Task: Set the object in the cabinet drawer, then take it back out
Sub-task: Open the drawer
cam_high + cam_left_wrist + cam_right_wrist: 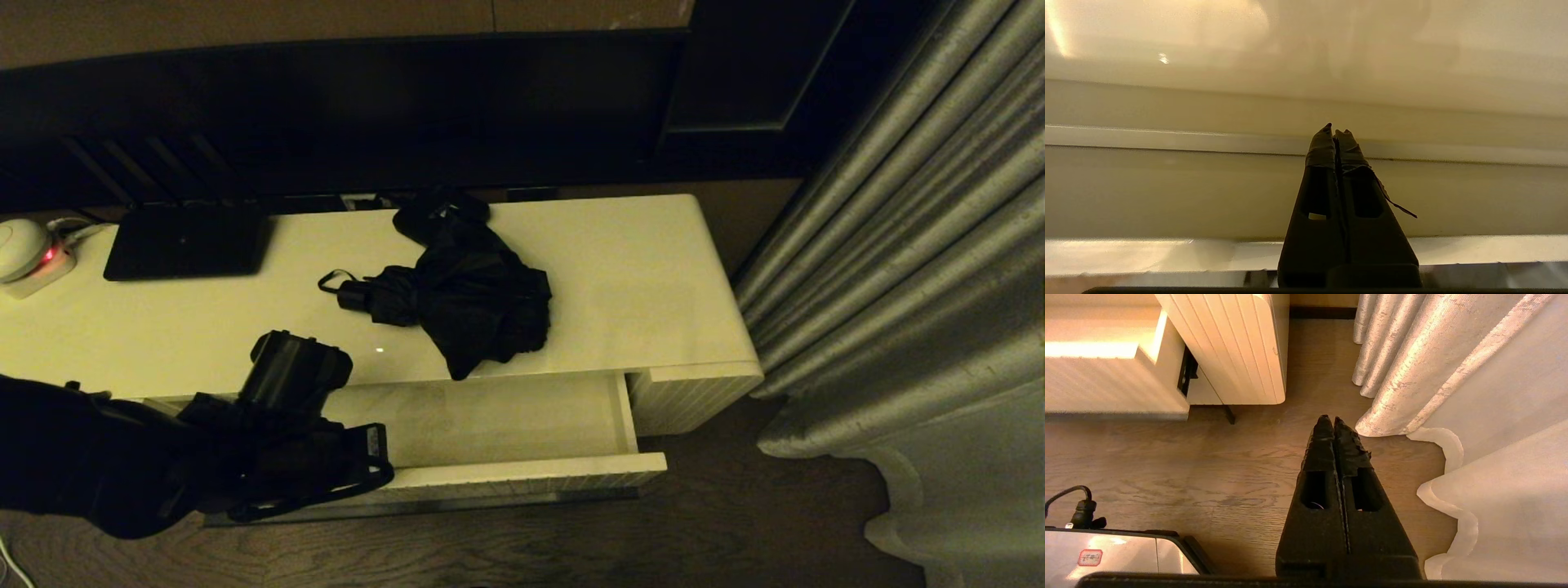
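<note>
The black folding umbrella [465, 302] lies bunched on the cream cabinet top [653, 269], its short handle and strap loop pointing left. Below it the cabinet drawer [506, 420] stands pulled out with a bare pale interior [1167, 192]; its ribbed front [1106, 384] shows in the right wrist view. My left gripper [298, 355] hovers over the drawer's left part, shut and holding nothing, fingertips [1336, 131] pointing down. It is apart from the umbrella. My right gripper [1329, 418] hangs shut and empty low over the wooden floor, right of the cabinet, outside the head view.
A flat black device [186, 241] and a white gadget with a red light [24, 253] sit at the cabinet top's back left. Heavy curtains [914, 245] [1433, 355] hang right of the cabinet, close to the right gripper. My own base [1106, 555] shows low in the right wrist view.
</note>
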You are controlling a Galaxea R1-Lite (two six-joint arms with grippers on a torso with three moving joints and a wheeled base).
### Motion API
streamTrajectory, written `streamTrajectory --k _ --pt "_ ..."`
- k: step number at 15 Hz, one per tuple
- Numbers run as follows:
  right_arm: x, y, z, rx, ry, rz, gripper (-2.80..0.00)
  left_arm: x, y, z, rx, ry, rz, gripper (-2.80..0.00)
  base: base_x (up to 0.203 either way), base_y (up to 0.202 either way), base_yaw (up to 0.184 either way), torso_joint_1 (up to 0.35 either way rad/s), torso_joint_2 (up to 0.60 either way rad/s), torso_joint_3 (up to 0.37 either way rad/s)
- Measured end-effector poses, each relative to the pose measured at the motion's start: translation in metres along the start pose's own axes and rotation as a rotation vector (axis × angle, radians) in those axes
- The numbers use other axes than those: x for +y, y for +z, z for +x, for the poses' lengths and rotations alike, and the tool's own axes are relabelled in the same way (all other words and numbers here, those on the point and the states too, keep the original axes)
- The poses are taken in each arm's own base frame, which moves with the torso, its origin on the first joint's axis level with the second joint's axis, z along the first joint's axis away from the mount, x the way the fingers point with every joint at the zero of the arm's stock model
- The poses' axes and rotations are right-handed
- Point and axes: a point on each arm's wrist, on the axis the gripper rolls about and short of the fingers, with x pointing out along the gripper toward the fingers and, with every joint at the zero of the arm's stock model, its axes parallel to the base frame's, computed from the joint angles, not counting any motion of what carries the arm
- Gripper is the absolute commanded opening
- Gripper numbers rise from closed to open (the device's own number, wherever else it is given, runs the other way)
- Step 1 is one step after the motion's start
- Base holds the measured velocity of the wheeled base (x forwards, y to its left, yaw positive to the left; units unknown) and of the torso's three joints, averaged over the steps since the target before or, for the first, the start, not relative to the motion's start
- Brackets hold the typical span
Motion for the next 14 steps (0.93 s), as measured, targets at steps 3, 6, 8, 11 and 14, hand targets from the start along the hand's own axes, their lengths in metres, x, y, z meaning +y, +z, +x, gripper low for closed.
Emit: streamTrajectory --k 3,6,8,11,14 --pt "0.000 0.000 0.000 0.000 0.000 0.000 -2.80 0.000 -0.007 -0.001 0.058 -0.035 0.004 -2.80 0.000 0.000 0.000 0.000 0.00 0.000" --pt "0.000 0.000 0.000 0.000 0.000 0.000 -2.80 0.002 -0.015 -0.002 0.141 -0.058 -0.009 -2.80 0.000 0.000 0.000 0.000 0.00 0.000" --pt "0.000 0.000 0.000 0.000 0.000 0.000 -2.80 0.004 -0.024 -0.003 0.228 -0.067 -0.001 -2.80 0.000 0.000 0.000 0.000 0.00 0.000" --pt "0.000 0.000 0.000 0.000 0.000 0.000 -2.80 0.004 -0.031 -0.004 0.288 -0.057 0.010 -2.80 0.000 0.000 0.000 0.000 0.00 0.000" --pt "0.000 0.000 0.000 0.000 0.000 0.000 -2.80 0.003 -0.039 -0.004 0.348 -0.076 0.035 -2.80 0.000 0.000 0.000 0.000 0.00 0.000"
